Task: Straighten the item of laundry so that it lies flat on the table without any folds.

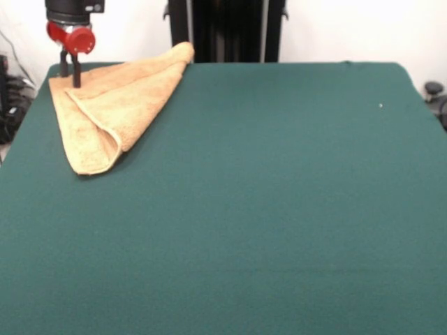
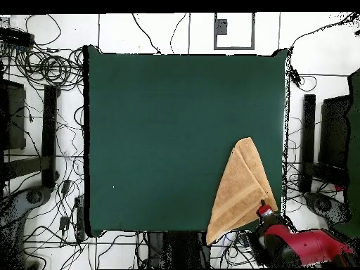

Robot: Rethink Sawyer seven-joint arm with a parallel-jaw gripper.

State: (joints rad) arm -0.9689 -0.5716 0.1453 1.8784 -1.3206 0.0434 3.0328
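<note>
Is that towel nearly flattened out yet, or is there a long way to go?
A long way. The towel is folded over itself into a triangle at one corner of the green table, so nothing looks finished. The claw is down at the towel's corner by the table's edge. Opening the fold and spreading it flat remains.

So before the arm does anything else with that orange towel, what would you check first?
1. Towel lying flat: not ok, it is folded over into a triangle.
2. Towel fully on the table: not ok, in the overhead view one tip hangs past the edge.
3. Gripper at the towel: ok, it is down at the towel's corner.
4. Grip on the cloth: not ok, the gripper is open.
5. Room to spread it: ok, bare green cloth beside the towel.
</note>
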